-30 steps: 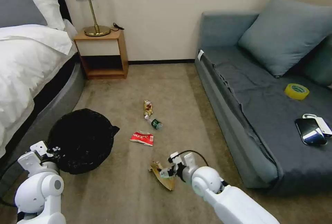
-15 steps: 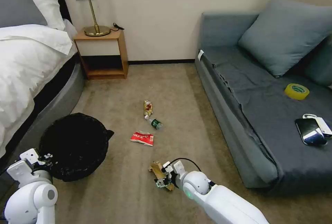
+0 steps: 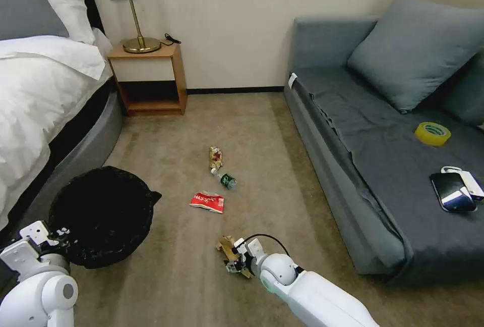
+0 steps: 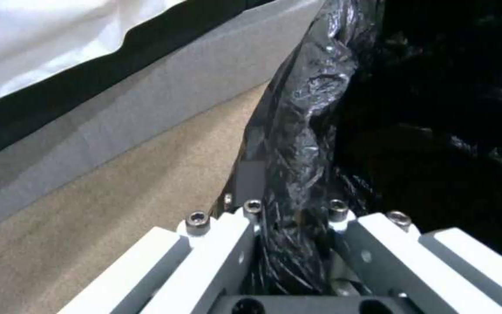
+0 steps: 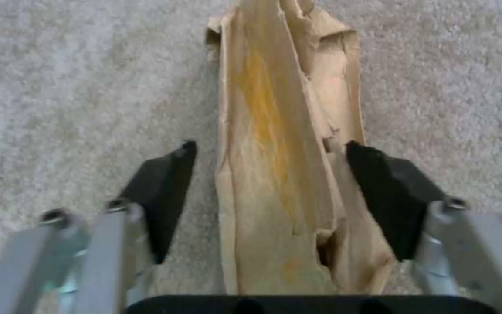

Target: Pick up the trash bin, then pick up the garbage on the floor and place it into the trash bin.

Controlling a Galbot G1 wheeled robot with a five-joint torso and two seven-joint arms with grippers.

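**Brown paper sits between spread fingers as the bin hangs from the other arm**

Carpet in beige fills the middle of the head view, and on it lies the garbage: a yellow-red wrapper (image 3: 216, 157) just above centre, a small clear bottle (image 3: 225, 179) with a green label right below it, a flat red packet (image 3: 206, 202) lower still, and crumpled brown paper (image 3: 229, 249) near the bottom centre. The right gripper (image 3: 236, 262) is down at that paper, its white arm reaching in from the lower right. At lower left the trash bin (image 3: 101, 216), its black bag (image 3: 126, 201) folded over the rim, sits beside the grey bed base (image 3: 75, 160), with the left gripper (image 3: 59, 236) at its near edge. A yellow tape roll (image 3: 432, 133) and a black phone (image 3: 452, 192) lie on the grey sofa (image 3: 363, 145) at right.

The left wrist view shows the left gripper (image 4: 294, 244) pinching the crinkled bag (image 4: 309, 144) at the rim of the bin (image 4: 250, 181), bag plastic bunched between the white fingers (image 4: 222, 257). Bed base (image 4: 146, 104) and carpet (image 4: 117, 192) run across the left of the frame.

The right wrist view shows the right gripper (image 5: 271, 187) with its black fingertips (image 5: 164, 183) spread wide, one on each side of the brown paper (image 5: 280, 165), which lies lengthwise on the carpet (image 5: 76, 87). The right-hand tip touches the paper's edge; the other stands just clear.
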